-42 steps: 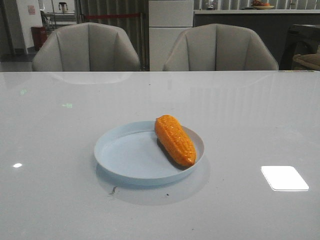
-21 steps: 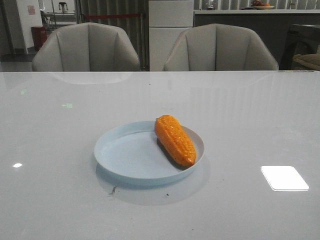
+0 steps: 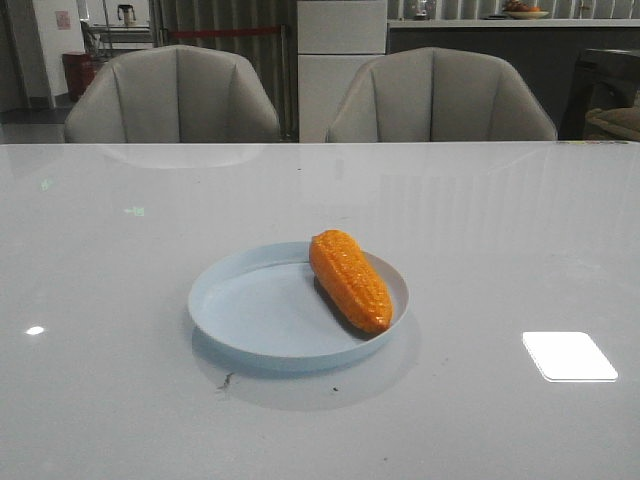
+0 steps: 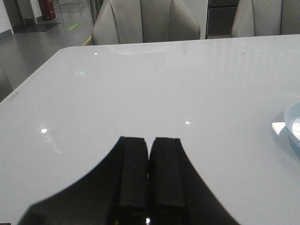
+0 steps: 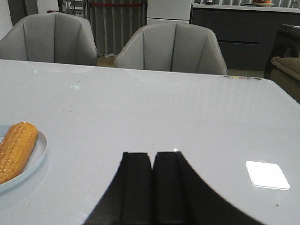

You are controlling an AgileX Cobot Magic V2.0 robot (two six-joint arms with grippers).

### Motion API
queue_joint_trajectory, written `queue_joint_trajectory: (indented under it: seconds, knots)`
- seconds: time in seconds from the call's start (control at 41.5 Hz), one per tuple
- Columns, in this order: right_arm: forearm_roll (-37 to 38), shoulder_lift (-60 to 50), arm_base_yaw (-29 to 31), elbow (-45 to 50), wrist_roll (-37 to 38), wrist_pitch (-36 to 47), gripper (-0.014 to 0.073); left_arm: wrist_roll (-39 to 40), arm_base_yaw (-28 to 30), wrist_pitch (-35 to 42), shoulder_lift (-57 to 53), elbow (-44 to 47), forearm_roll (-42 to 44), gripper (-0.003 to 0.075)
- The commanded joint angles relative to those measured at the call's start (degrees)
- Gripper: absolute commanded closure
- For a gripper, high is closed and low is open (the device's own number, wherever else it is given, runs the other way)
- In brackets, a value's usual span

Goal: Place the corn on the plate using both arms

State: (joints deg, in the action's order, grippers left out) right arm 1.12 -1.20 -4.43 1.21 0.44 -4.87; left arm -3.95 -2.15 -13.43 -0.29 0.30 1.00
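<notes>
The orange corn (image 3: 349, 279) lies in the right half of the pale blue plate (image 3: 250, 315) at the table's middle, its blunt tip toward the front right rim. It also shows in the right wrist view (image 5: 16, 149), on the plate's rim (image 5: 40, 154). An edge of the plate shows in the left wrist view (image 4: 291, 129). My left gripper (image 4: 150, 139) is shut and empty over bare table, well left of the plate. My right gripper (image 5: 152, 154) is shut and empty, right of the plate. Neither gripper shows in the front view.
The white glossy table (image 3: 500, 230) reflects a bright ceiling light (image 3: 568, 356) at the front right. Two grey chairs (image 3: 172, 95) (image 3: 440, 97) stand behind the far edge.
</notes>
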Motion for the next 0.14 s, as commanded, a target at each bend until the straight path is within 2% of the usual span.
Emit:
queue_joint_trajectory:
  seconds: [0.0, 0.12]
  knots:
    - [0.0, -0.4, -0.1, -1.7, -0.1, 4.5, 0.0543, -0.1, 0.0, 4.3, -0.9, 2.2, -0.4, 0.0625]
    - [0.0, -0.4, -0.1, -1.7, -0.1, 4.5, 0.0543, -0.1, 0.0, 4.3, -0.9, 2.2, -0.4, 0.0625]
